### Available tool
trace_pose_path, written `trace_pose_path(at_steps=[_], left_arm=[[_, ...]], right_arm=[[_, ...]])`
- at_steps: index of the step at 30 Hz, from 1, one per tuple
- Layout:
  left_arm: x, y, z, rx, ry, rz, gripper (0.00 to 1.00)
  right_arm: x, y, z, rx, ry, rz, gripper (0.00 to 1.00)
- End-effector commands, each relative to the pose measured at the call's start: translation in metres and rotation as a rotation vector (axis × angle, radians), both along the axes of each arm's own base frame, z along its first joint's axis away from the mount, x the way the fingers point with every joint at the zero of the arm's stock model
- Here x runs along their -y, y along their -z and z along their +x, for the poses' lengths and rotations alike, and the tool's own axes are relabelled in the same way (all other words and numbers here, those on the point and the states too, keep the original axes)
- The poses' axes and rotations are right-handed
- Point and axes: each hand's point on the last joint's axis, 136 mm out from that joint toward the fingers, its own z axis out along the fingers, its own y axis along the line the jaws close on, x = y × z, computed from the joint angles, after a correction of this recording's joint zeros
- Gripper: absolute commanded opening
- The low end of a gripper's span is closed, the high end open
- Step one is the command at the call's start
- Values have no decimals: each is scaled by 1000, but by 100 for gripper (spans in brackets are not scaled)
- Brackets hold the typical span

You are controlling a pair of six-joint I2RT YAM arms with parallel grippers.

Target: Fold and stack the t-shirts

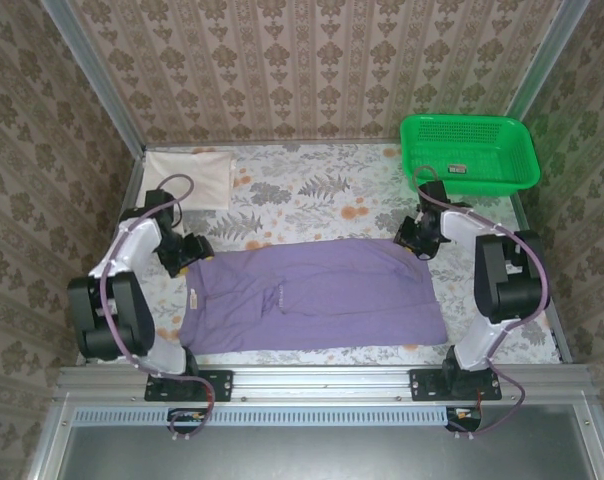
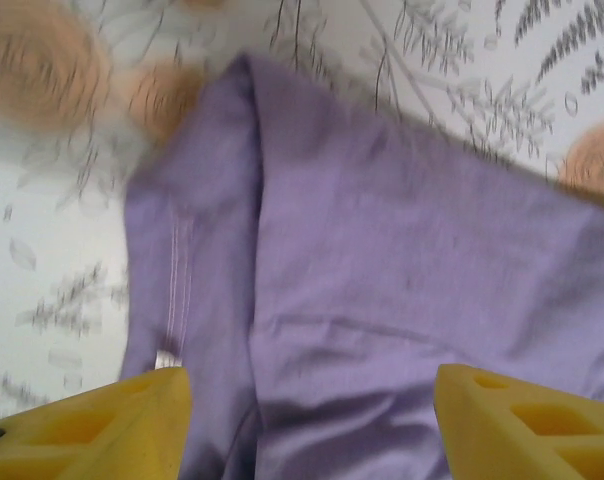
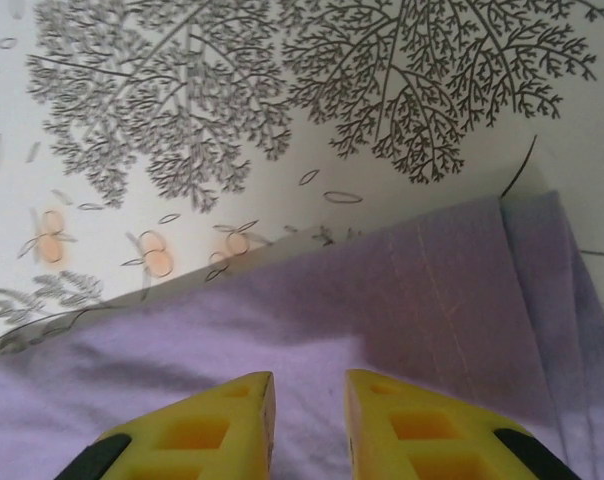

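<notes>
The purple shirt (image 1: 312,300) lies flat on the flowered table (image 1: 312,190), just beyond the arm bases. At its far left corner the left claw (image 1: 189,250) hangs spread wide over a tucked-in sleeve. At its far right corner the right claw (image 1: 414,240) stands narrowly parted above the hem, pinching nothing. Farther back, a folded cream shirt (image 1: 189,178) lies left and a green basket (image 1: 467,120) sits right.

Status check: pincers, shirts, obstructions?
Left pincer open over purple shirt, left end; right pincer barely open at right end. Cream shirt folded, far left. Basket far right, apart.
</notes>
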Motion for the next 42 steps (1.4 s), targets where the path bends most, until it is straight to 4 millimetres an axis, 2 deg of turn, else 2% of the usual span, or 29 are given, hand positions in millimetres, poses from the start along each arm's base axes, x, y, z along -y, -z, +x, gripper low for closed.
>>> trace_pose_path(at_steps=[1, 10, 14, 16, 18, 24, 27, 29, 32, 35, 37, 39, 42], left_arm=[[2, 3, 28, 40, 60, 5, 63], [1, 37, 65, -19, 70, 4, 47], [-2, 48, 74, -33, 76, 29, 28], [-9, 52, 76, -44, 70, 61, 11], [-22, 52, 78, -41, 53, 107, 0], [-67, 48, 79, -41, -62, 229, 0], [-72, 47, 85, -28, -81, 224, 0], [-71, 47, 92, -17, -78, 214, 0], [-65, 40, 101, -7, -77, 183, 0], [-61, 13, 111, 58, -87, 186, 17], [-52, -14, 115, 123, -82, 180, 25], [-33, -34, 113, 163, -52, 138, 26], [15, -47, 98, 180, 57, 28, 26]], right_arm=[[3, -1, 11, 0, -21, -44, 27], [12, 8, 21, -28, -42, -102, 27], [16, 11, 22, -36, -32, -124, 26], [22, 13, 22, -46, -16, -145, 26], [27, 17, 16, -84, 6, -151, 25], [44, 24, 17, -119, 90, -157, 24], [46, 24, 21, -111, 117, -145, 24], [44, 19, 26, -84, 127, -123, 28], [33, 3, 43, 2, 127, -46, 37], [25, -20, 50, 80, 144, 11, 43], [25, -35, 45, 116, 159, 18, 43], [21, -43, 35, 134, 160, 34, 42], [7, -44, 12, 105, 125, 78, 36]])
